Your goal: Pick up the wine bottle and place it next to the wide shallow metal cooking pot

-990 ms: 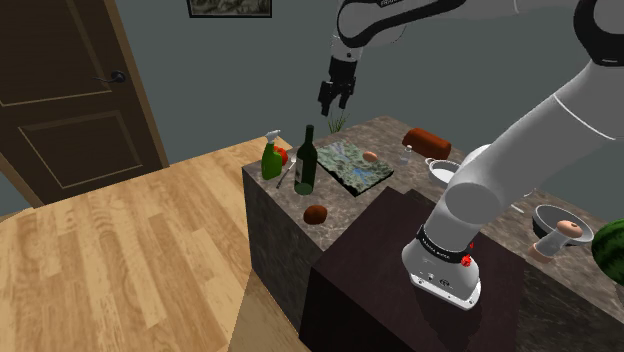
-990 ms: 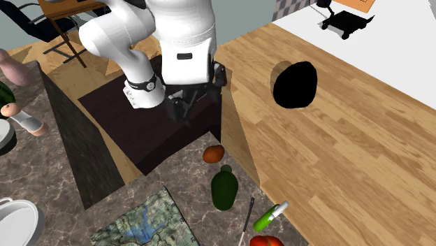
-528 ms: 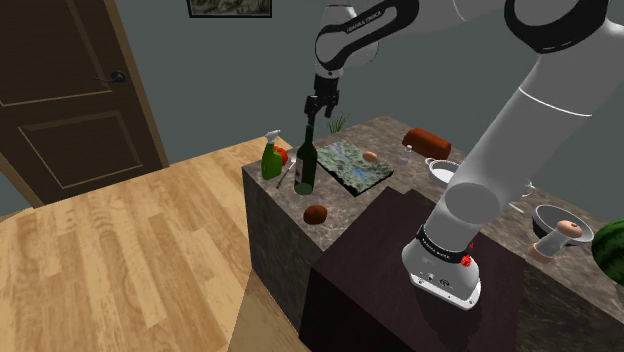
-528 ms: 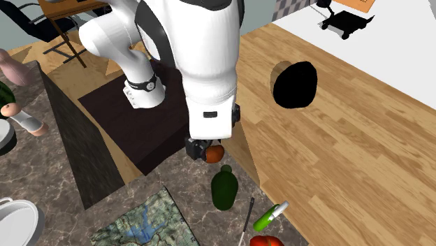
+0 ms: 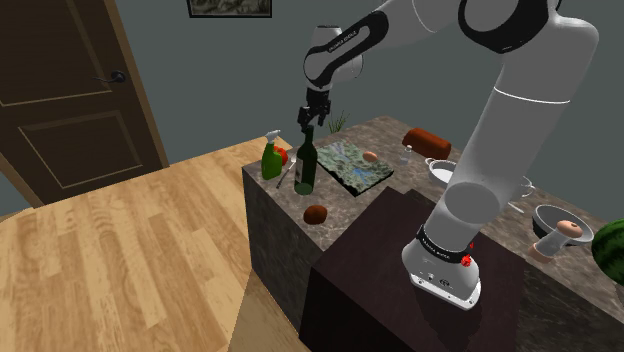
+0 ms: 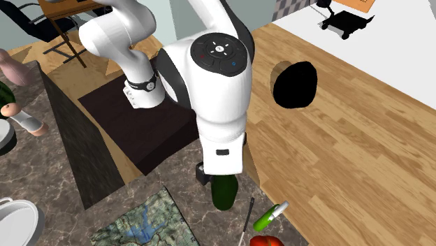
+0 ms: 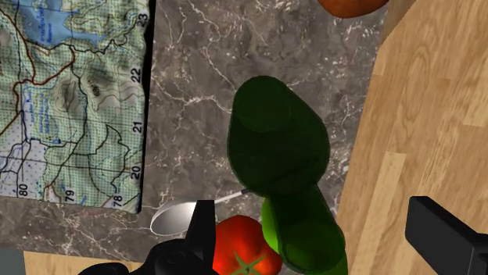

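Observation:
The dark green wine bottle [image 5: 305, 168] stands upright near the edge of the marble counter [image 5: 385, 128], also seen as bottle [image 6: 225, 193] below the arm. My gripper [image 5: 306, 122] hangs just above the bottle's top. In the wrist view the gripper [image 7: 321, 234] is open, its fingers wide apart, and the bottle [image 7: 274, 144] lies straight below, untouched. The shallow pale metal pot [image 5: 444, 170] sits further along the counter, beyond the map; the same pot [image 6: 15, 218] appears at the second exterior view's lower left.
Close by the bottle are a green spray bottle [image 7: 305, 234], a red tomato [image 7: 242, 248], a spoon [image 7: 176, 219] and a map [image 7: 70, 101]. A brown round item [image 5: 316, 213] lies near the counter's edge. A bowl [image 5: 553, 220] and watermelon [image 5: 607, 250] sit far right.
The gripper has swung toward the shoulder view's left and come down, from above the map to just over the bottle's top. The bottle has not moved.

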`<state>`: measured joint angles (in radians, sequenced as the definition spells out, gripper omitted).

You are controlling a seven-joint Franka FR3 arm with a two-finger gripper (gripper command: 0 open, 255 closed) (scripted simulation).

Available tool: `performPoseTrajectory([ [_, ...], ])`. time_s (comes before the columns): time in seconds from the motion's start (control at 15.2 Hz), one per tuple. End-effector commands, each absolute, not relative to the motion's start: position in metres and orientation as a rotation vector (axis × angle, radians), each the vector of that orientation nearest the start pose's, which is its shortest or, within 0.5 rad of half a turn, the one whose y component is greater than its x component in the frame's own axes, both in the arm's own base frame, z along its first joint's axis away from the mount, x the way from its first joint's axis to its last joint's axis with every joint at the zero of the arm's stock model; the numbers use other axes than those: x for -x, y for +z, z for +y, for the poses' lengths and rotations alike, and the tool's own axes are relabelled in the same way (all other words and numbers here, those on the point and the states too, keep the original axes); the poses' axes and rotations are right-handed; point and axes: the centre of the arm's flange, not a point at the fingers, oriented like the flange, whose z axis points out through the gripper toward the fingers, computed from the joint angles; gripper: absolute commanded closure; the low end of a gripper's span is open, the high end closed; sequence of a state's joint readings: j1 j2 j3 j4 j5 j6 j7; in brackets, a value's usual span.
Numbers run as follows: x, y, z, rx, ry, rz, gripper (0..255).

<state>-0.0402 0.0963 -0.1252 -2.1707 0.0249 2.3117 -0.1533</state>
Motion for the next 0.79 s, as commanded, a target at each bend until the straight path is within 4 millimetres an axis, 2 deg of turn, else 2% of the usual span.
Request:
performPoseTrajectory([
  [0.0,-0.547,0.343,-0.090,3.141,-0.073,0.043,0],
  [0.13,-0.548,0.330,-0.090,3.141,-0.073,0.043,0],
  [0.66,-0.548,0.330,-0.090,3.141,-0.073,0.043,0],
  [0.73,-0.548,0.330,-0.090,3.141,-0.073,0.043,255],
])
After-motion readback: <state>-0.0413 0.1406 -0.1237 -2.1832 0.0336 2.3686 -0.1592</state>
